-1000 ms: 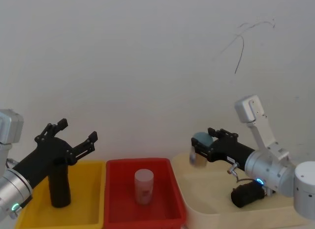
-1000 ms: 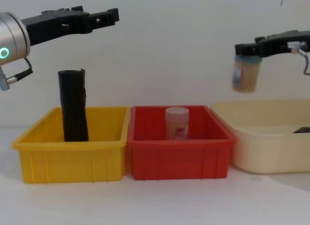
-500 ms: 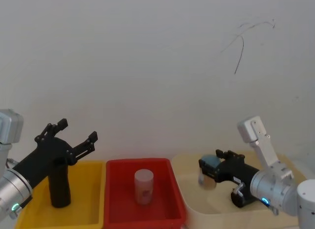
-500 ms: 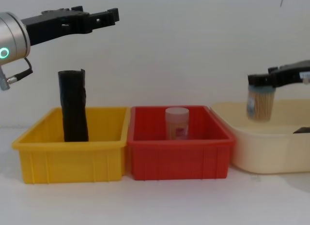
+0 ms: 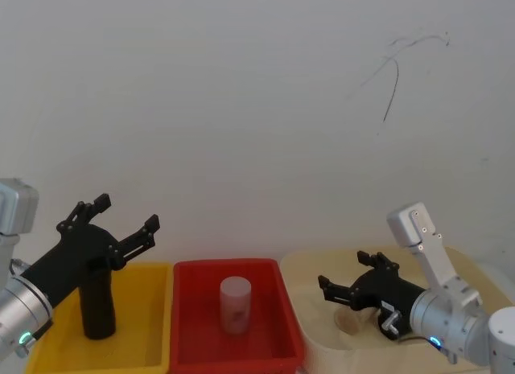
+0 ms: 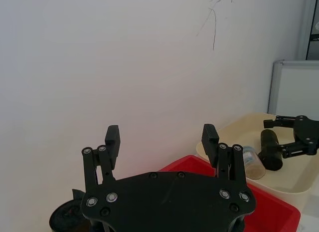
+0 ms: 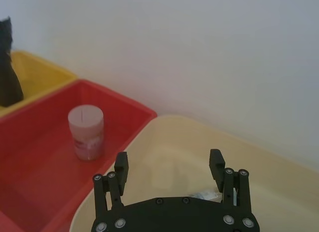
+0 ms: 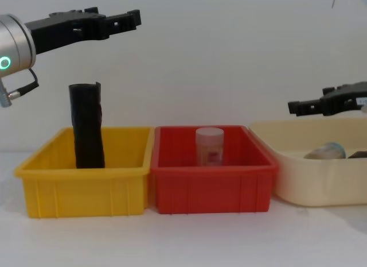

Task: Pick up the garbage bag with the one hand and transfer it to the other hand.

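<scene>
The garbage bag (image 5: 98,306) (image 8: 87,126) is a tall black roll standing upright at the left of the yellow bin (image 8: 86,186). My left gripper (image 5: 127,213) (image 8: 129,19) (image 6: 161,138) hangs open above it and clear of it, with nothing between its fingers. Part of the bag's top (image 6: 67,219) shows below that gripper in the left wrist view. My right gripper (image 5: 348,273) (image 8: 295,106) (image 7: 168,164) is open and empty over the cream tub (image 8: 309,181). The bag (image 7: 7,67) also shows far off in the right wrist view.
A red bin (image 8: 212,186) between yellow bin and tub holds an upright white jar (image 8: 210,145) (image 5: 235,303). In the tub lie a blue-capped jar (image 8: 327,150) (image 5: 348,322) and a second black roll (image 6: 269,149). A white wall stands close behind.
My right gripper came down into the tub with the blue-capped jar, let go of it and now stands open above it. The left arm and the garbage bag have not moved.
</scene>
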